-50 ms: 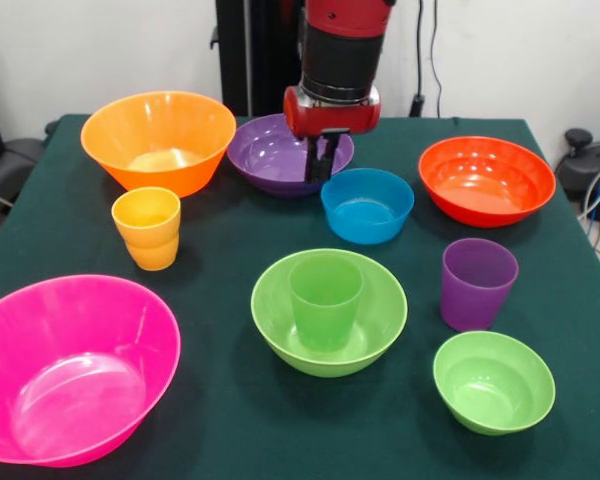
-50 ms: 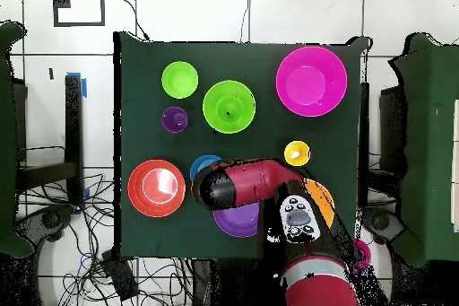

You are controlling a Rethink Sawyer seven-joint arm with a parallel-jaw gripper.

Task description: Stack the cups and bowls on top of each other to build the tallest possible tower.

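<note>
Seven bowls, three cups, no readable writing, green cup (image 1: 325, 298) inside lime-green bowl (image 1: 378, 325), fingers (image 1: 321, 160) narrow, holding nothing.

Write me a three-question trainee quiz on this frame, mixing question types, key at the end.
1. True or false: the green cup stands inside the lime-green bowl.
2. Which bowl is the gripper closest to? A) pink bowl B) blue bowl C) small green bowl
3. Fill in: the purple cup stands on the ____, not in any bowl.

Key: 1 true; 2 B; 3 table.
</note>
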